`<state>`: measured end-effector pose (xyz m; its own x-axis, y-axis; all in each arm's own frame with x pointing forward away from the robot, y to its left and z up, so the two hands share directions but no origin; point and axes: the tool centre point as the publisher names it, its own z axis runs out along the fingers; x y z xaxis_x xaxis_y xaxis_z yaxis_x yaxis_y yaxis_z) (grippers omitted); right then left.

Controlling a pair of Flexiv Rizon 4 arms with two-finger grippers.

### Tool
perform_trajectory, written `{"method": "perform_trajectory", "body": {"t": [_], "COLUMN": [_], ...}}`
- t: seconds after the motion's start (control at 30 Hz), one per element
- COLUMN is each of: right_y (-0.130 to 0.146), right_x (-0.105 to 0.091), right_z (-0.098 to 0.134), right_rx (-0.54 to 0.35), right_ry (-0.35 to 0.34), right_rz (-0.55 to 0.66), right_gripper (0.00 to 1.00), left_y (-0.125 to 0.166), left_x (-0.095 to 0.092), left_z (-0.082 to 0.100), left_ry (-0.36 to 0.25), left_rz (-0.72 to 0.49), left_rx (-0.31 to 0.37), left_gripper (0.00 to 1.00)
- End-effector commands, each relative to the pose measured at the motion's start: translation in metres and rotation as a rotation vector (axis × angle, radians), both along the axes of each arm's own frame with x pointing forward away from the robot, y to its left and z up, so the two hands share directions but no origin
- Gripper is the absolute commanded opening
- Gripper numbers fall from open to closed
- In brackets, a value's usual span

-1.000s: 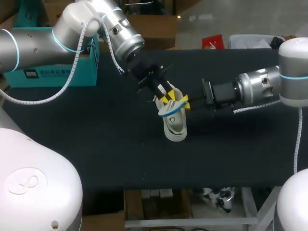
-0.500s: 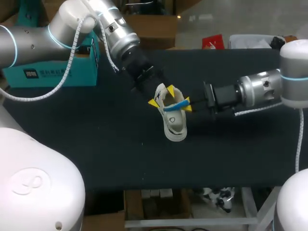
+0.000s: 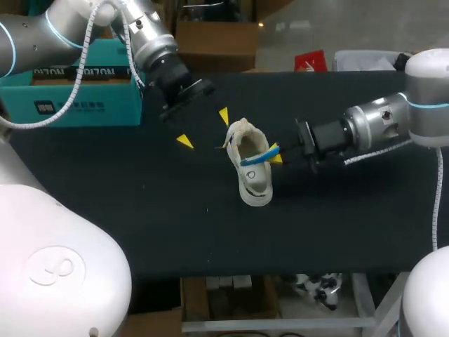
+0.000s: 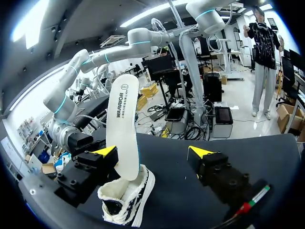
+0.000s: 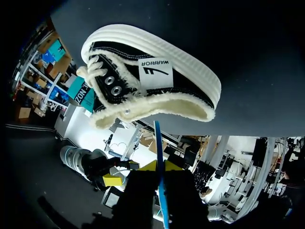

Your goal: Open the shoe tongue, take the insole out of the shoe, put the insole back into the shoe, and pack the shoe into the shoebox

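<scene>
A black canvas shoe (image 3: 251, 175) with a white sole and frayed cream lining lies on the dark table. A white insole with a blue underside (image 3: 256, 157) is held up above its opening, both ends clear of the shoe. My right gripper (image 3: 273, 154) is shut on the insole's side edge, seen edge-on between its yellow tips (image 5: 159, 166) with the shoe (image 5: 152, 78) ahead. My left gripper (image 3: 203, 128) hangs open behind and left of the shoe, holding nothing. In the left wrist view the insole (image 4: 122, 129) stands beside one of its fingers (image 4: 106, 151), above the shoe (image 4: 126, 202).
A teal shoebox (image 3: 77, 84) stands at the back left of the table (image 3: 140, 210), just behind my left arm. Bare dark tabletop lies in front of the shoe and to its left.
My left gripper has opened, let go of the insole and pulled back up and to the left. The right gripper has kept its hold beside the shoe.
</scene>
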<state>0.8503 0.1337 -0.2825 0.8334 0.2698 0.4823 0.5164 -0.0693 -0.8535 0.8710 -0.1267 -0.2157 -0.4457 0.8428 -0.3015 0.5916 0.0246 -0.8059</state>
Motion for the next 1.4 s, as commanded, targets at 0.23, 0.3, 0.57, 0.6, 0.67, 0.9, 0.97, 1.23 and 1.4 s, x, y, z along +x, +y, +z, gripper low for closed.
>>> {"method": "perform_trajectory", "body": {"t": [0.23, 0.3, 0.57, 0.6, 0.67, 0.9, 0.97, 1.23, 1.4], "right_y": [-0.003, -0.004, -0.007, -0.006, -0.006, -0.005, -0.006, -0.006, -0.004], "right_x": [-0.006, -0.008, -0.016, -0.017, -0.018, -0.018, -0.017, -0.011, -0.009], "right_z": [-0.005, -0.006, -0.008, -0.008, -0.009, -0.008, -0.007, -0.008, -0.009], "right_rx": [0.012, 0.013, 0.018, 0.02, 0.023, 0.021, 0.025, 0.043, 0.055], "right_ry": [0.011, 0.013, 0.027, 0.029, 0.034, 0.04, 0.038, 0.042, 0.011], "right_rz": [0.03, 0.033, 0.04, 0.042, 0.047, 0.057, 0.057, 0.023, 0.008], "right_gripper": [0.0, 0.0, 0.0, 0.0, 0.0, 0.0, 0.0, 0.0, 0.0], "left_y": [0.01, 0.008, -0.002, -0.003, -0.004, -0.007, -0.008, -0.008, -0.012], "left_x": [0.048, 0.053, 0.057, 0.056, 0.056, 0.056, 0.053, 0.02, -0.006], "left_z": [-0.007, -0.007, -0.01, -0.011, -0.012, -0.01, -0.007, 0.003, 0.005], "left_ry": [0.086, 0.093, 0.095, 0.094, 0.095, 0.087, 0.069, -0.072, -0.098], "left_rz": [-0.007, -0.01, -0.022, -0.022, -0.025, -0.021, -0.017, 0.064, 0.158], "left_rx": [0.035, 0.038, 0.061, 0.064, 0.064, 0.067, 0.066, -0.029, -0.112], "left_gripper": [1.0, 1.0, 1.0, 1.0, 1.0, 1.0, 1.0, 1.0, 1.0]}}
